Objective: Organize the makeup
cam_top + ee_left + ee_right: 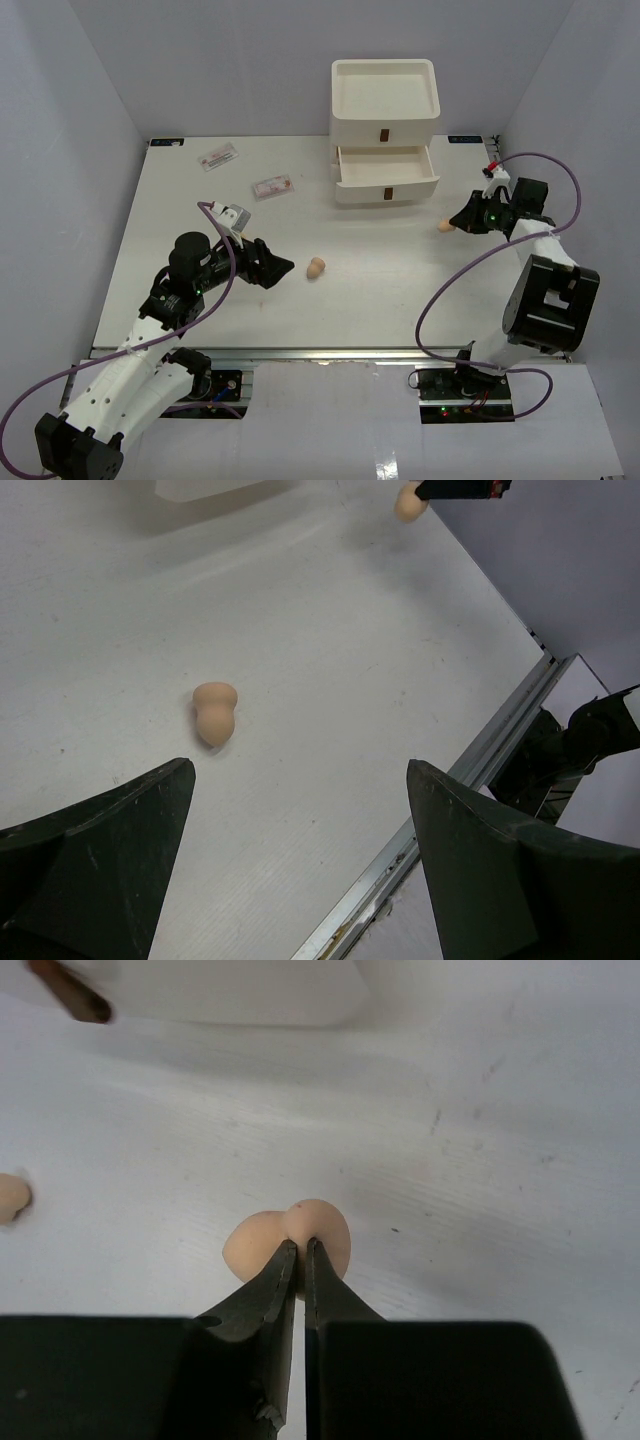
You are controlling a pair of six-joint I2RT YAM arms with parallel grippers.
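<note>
Stowing sponges, by the look of it. Pinching a peach egg-shaped foam sponge (322,1222) by its near edge with the right gripper (300,1250), closed almost flat on it, a little above the white worktop (400,290), just right of the white drawer box (385,95) and its pulled-out drawer (385,160). Next, likely: lift, swing left over that drawer, release. Holding out the left gripper (298,775), high and still, spread wide and empty, toward a second peach sponge (214,712) lying loose mid-worktop, not yet touching.
</note>
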